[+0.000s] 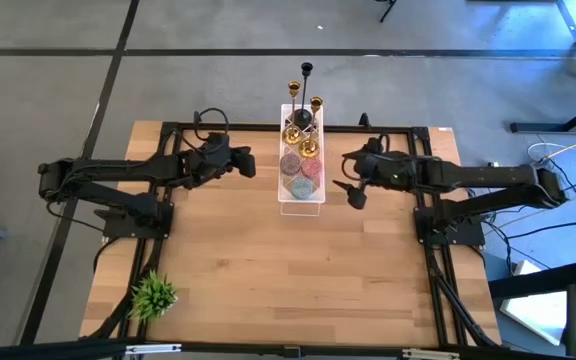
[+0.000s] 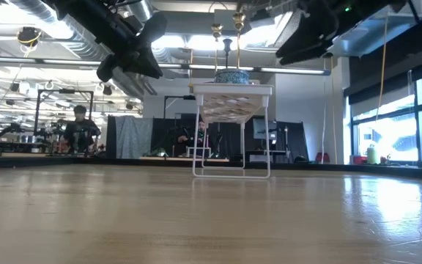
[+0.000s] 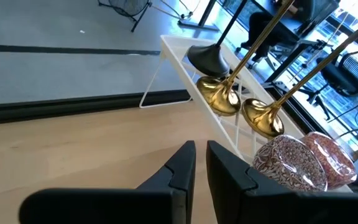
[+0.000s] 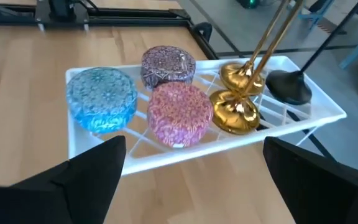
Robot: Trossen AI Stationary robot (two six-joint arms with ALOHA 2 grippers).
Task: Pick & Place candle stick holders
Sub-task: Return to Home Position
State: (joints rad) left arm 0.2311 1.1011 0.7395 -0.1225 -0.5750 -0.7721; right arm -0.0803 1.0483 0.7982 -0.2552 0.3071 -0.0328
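A black candle stick holder (image 1: 306, 95) and two gold ones (image 1: 310, 125) stand on their round bases at the far end of a white wire rack (image 1: 320, 205). The right wrist view shows the gold bases (image 4: 235, 112) and the black base (image 4: 289, 87). My left gripper (image 1: 251, 163) is shut and empty, just left of the rack. In its wrist view (image 3: 201, 146) it points toward the gold bases (image 3: 219, 99). My right gripper (image 1: 350, 178) is open wide and empty, just right of the rack, facing it (image 4: 194, 142).
The rack stands on thin legs (image 2: 231, 165) at the table's far middle. It also holds round patterned tins: blue (image 4: 101, 96), purple (image 4: 168, 65) and pink (image 4: 179, 112). A green plant tuft (image 1: 153, 295) sits at the near left corner. People sit in the room behind.
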